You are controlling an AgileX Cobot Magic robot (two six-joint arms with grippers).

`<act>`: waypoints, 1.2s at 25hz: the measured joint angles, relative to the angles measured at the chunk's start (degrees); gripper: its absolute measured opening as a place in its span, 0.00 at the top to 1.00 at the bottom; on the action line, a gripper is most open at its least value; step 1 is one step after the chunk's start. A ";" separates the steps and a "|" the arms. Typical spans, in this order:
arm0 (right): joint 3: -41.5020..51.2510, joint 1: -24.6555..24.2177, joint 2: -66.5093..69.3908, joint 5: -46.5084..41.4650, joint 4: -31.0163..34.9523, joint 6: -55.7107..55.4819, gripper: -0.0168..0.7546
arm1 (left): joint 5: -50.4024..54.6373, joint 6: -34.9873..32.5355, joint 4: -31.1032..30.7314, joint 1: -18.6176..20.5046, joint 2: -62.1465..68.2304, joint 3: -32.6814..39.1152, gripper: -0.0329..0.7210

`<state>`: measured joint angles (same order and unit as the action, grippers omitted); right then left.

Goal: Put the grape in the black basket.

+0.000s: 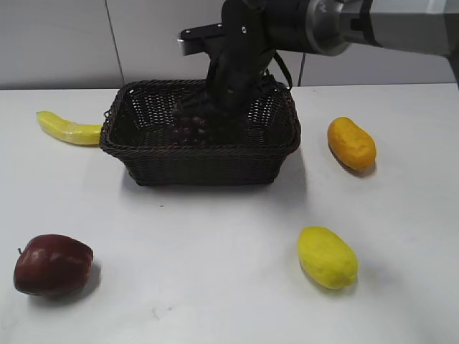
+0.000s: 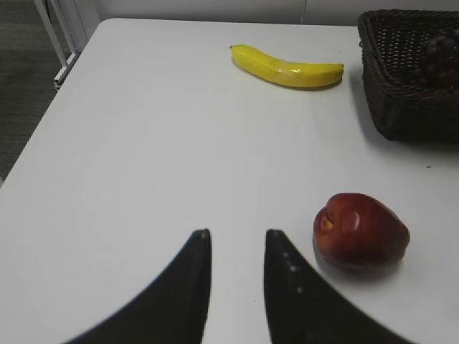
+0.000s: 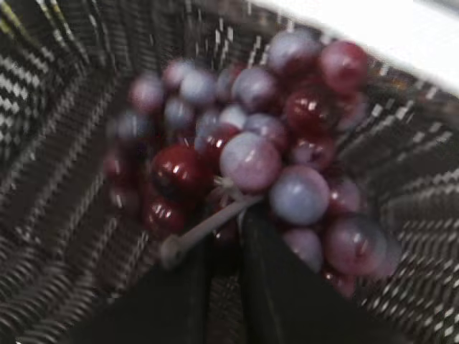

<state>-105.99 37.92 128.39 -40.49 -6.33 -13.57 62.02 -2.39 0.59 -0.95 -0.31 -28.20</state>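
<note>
Exterior view: right arm reaches in from the upper right, its gripper lowered into the basket on the white counter. The grapes hang just below the jaws, inside the basket walls, toward the back of the interior; whether they touch the floor cannot be told. Banana lies left of the basket, near its left rim. Orange fruit lies right of the basket, yellow fruit nearer the camera on the right, apple at front left, all well apart from the jaws. Left wrist view: left gripper hovers over bare counter, jaws parted by a narrow gap with nothing between them. Apple sits just right of the jaws; banana well ahead; basket ahead to the right, with grapes dimly visible inside. Right wrist view, blurred: right gripper has its jaws drawn close on the pale stem of the grapes, the stem crossing between the two fingers. The bunch spreads directly ahead of the jaws, red and purple berries against the wicker weave of the basket on all sides.
</note>
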 joint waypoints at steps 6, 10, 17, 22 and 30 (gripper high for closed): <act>-0.66 0.00 0.33 -1.60 4.41 0.27 0.28 | 0.00 0.00 0.00 0.00 0.00 0.00 0.65; -5.12 0.00 0.33 -6.39 5.29 0.34 0.18 | 0.00 0.00 0.00 0.00 0.00 0.00 0.65; -22.53 0.00 -0.89 -19.44 3.38 0.48 0.21 | 0.00 0.00 0.00 0.00 0.00 0.00 0.65; -33.46 0.00 -1.45 -27.65 2.73 2.58 0.21 | 0.00 0.00 0.00 0.00 0.00 0.00 0.65; -34.77 0.08 -2.93 -28.77 14.95 7.60 0.21 | 0.00 0.00 0.00 0.00 0.00 0.00 0.65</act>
<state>-140.76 38.00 125.47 -69.26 8.62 -5.97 62.02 -2.39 0.59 -0.95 -0.31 -28.20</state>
